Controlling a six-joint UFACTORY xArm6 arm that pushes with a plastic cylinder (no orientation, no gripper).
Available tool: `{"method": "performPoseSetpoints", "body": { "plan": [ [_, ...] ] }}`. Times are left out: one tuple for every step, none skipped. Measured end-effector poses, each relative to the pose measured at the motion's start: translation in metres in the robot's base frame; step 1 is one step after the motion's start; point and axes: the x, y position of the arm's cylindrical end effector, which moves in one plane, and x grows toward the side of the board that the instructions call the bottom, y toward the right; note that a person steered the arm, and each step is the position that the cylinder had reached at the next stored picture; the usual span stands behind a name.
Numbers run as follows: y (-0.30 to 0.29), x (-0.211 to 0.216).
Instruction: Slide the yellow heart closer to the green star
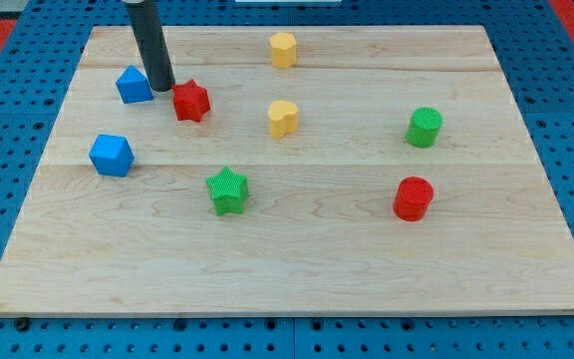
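Observation:
The yellow heart [283, 118] lies on the wooden board [297, 269], above the middle. The green star [228, 190] lies below it and to its left, about a block's width of bare wood between them. My tip [162, 88] is at the upper left, between the blue block [134, 85] and the red star [191, 101], touching or nearly touching the red star's left side. It is far to the left of the yellow heart.
A yellow hexagonal block [283, 49] sits near the top edge. A blue cube [112, 155] lies at the left. A green cylinder [425, 127] and a red cylinder [414, 198] stand at the right. Blue pegboard surrounds the board.

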Motion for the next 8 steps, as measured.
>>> {"method": "performPoseSetpoints", "body": {
  "plan": [
    [0.064, 0.005],
    [0.111, 0.019],
    [0.112, 0.021],
    [0.120, 0.019],
    [0.151, 0.015],
    [0.175, 0.017],
    [0.176, 0.024],
    [0.169, 0.026]
  ]
}}
